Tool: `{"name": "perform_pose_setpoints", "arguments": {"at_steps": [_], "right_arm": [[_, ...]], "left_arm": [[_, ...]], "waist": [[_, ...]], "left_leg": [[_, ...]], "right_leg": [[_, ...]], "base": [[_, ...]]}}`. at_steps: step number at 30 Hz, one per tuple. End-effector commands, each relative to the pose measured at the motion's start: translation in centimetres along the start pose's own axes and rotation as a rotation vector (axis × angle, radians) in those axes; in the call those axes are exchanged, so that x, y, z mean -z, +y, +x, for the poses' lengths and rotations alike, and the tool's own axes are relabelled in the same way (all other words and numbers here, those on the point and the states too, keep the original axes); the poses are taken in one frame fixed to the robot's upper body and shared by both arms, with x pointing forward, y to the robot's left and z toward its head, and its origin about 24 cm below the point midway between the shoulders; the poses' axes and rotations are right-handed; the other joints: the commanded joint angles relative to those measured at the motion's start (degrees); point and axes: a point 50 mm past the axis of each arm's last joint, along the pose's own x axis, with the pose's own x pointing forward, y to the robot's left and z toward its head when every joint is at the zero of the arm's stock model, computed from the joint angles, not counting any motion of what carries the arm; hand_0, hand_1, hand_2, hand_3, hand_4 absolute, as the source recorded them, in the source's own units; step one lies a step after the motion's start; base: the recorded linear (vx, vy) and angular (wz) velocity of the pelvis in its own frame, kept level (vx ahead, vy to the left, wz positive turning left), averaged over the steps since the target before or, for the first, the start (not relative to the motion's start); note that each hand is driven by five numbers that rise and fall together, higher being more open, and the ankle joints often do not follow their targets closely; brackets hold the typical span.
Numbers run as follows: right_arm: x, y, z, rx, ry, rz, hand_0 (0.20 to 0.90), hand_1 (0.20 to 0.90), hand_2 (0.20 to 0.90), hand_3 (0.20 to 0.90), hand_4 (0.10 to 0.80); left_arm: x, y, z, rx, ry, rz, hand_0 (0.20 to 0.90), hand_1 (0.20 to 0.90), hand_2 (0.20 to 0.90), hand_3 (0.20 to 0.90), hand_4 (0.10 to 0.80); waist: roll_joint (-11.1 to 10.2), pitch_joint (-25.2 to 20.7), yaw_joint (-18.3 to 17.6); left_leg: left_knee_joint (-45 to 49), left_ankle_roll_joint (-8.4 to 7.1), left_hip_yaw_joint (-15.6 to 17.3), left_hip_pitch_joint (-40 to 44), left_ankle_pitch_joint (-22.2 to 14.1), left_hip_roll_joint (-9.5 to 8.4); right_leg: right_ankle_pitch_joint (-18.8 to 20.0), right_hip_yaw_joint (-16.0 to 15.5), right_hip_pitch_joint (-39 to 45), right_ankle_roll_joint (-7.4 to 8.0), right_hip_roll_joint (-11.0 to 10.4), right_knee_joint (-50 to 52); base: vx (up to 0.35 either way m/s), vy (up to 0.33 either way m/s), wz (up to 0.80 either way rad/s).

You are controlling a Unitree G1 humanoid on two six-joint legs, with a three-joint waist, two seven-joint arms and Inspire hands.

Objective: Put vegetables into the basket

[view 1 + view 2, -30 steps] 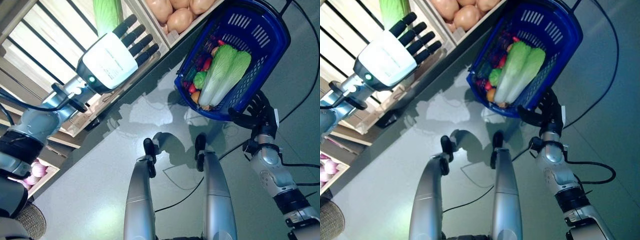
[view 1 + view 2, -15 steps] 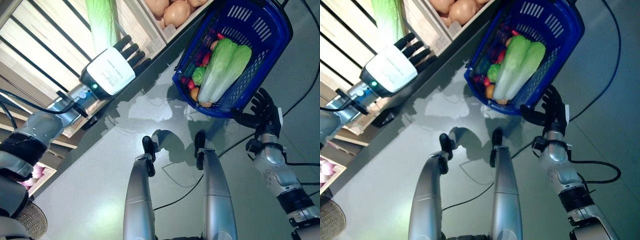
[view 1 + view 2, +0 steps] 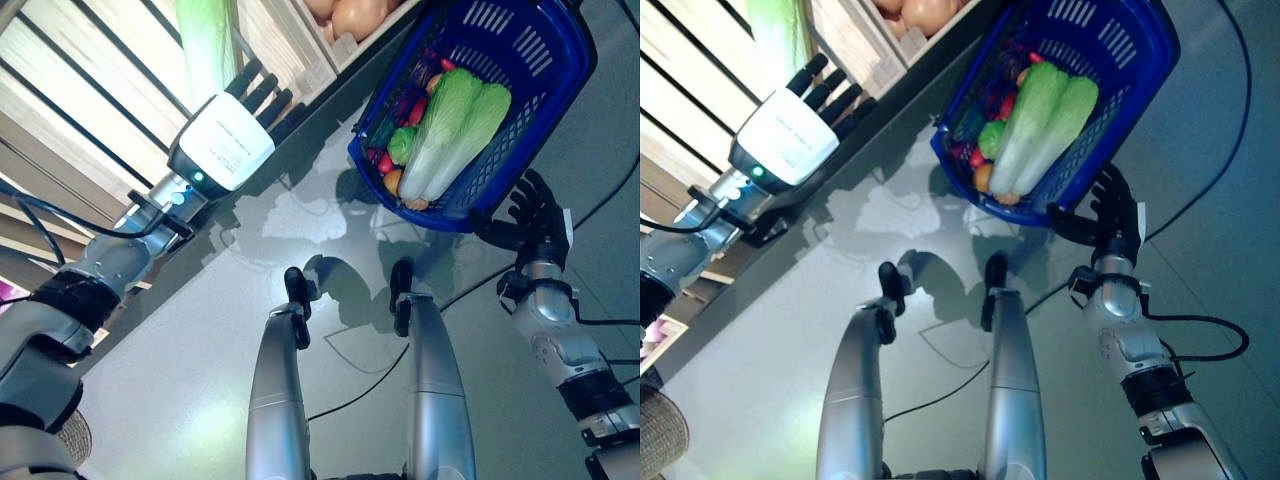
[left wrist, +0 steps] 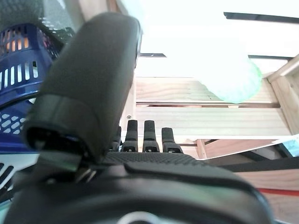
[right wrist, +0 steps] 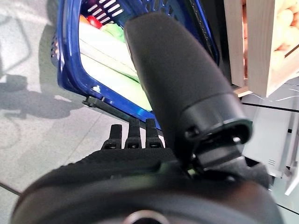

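the blue basket [image 3: 520, 60] sat on the floor close against the foot of the wooden shelf [image 3: 110, 110], which made sense, since anything lifted off the slats had only a short way to travel. it already held two long pale-green cabbages [image 3: 452, 130] lying side by side, with smaller red and green vegetables [image 3: 393, 155] crowded along the side of the basket nearest the shelf.

the left hand [image 3: 232, 140] was up at the shelf, well away from the basket, its fingers straight and pointing past another long cabbage [image 3: 205, 45] lying on the slats. it had hold of nothing; from its own wrist view the fingertips [image 4: 150, 137] looked just to the side of the pale green end, so i took it for a reach not yet lined up for a grasp.

the right hand [image 3: 530, 215] hung just beside the basket's near rim, fingers loosely spread and empty, clear of the plastic. a crate of round tan produce [image 3: 345, 15] sat on the shelf just above the basket.
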Motion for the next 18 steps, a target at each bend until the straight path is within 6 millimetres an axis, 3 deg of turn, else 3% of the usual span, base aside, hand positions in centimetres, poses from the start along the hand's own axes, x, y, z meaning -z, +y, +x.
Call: {"name": "perform_pose_setpoints", "arguments": {"at_steps": [1, 9, 18], "right_arm": [[-3.6, -1.3, 0.3, 0.041, -0.151, 0.045, 0.9, 0.9, 0.9, 0.9, 0.8], [-3.5, -1.6, 0.1, 0.042, -0.143, 0.051, 0.9, 0.9, 0.9, 0.9, 0.8], [-3.5, -1.5, -0.2, 0.034, -0.155, 0.053, 0.9, 0.9, 0.9, 0.9, 0.8]], "left_arm": [[8.3, -0.4, -1.6, 0.152, 0.328, 0.249, 0.9, 0.9, 0.9, 0.9, 0.8], [9.6, 0.2, -2.2, 0.084, 0.449, 0.224, 0.9, 0.9, 0.9, 0.9, 0.8], [10.1, 2.4, -1.8, -0.181, 0.429, 0.19, 0.9, 0.9, 0.9, 0.9, 0.8]], "waist": [[0.1, 0.0, -1.3], [0.4, 0.0, -1.5], [0.7, 0.0, -1.3]], "left_leg": [[-0.4, 1.55, 3.3, 0.8, -3.9, -0.29], [-0.3, 1.75, 3.9, 0.7, -4.2, -0.38], [-2.1, 2.2, 4.4, 0.6, -2.2, -0.68]], "right_leg": [[3.7, -0.5, 3.2, 0.85, -0.4, -4.6], [4.0, 0.1, 2.6, 1.13, -0.5, -4.7], [5.4, -0.3, 2.5, 0.45, -0.4, -6.4]], "base": [[0.016, 0.047, 0.0], [0.012, 0.025, 0.0], [-0.021, -0.004, 0.0]]}}
